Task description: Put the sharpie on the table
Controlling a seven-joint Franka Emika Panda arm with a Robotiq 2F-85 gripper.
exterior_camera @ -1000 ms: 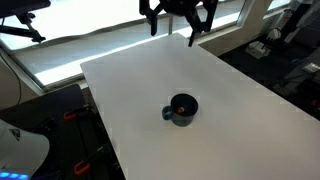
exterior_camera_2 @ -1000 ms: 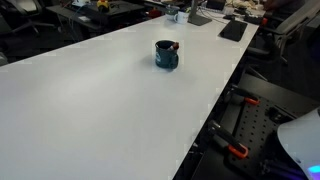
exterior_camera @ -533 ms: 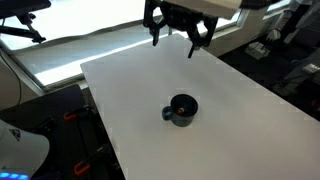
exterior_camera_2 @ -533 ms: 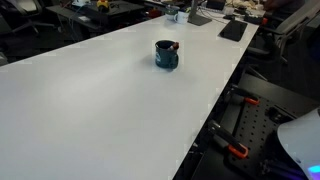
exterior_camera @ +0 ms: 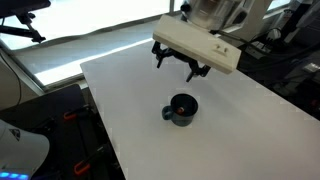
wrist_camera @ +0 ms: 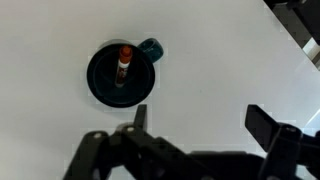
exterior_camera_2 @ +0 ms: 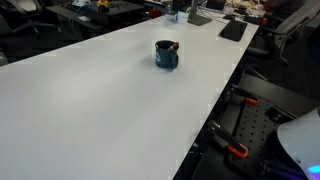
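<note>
A small dark teal mug [wrist_camera: 118, 74] stands on the large white table [wrist_camera: 220, 60]. A sharpie [wrist_camera: 123, 63] with a red cap stands inside the mug, seen from above in the wrist view. The mug also shows in both exterior views [exterior_camera: 182, 110] [exterior_camera_2: 166, 54]. My gripper [exterior_camera: 180, 68] hangs above the table just behind the mug, open and empty. In the wrist view the gripper [wrist_camera: 198, 118] is at the bottom, with the mug up and to the left of its fingers.
The table's edges [exterior_camera: 100, 120] drop off to dark floor and equipment. Laptops and clutter [exterior_camera_2: 230, 25] sit at the far end of the table. A window ledge [exterior_camera: 60, 50] runs behind.
My gripper has come down and forward from the far table edge toward the mug. The mug and sharpie have not moved.
</note>
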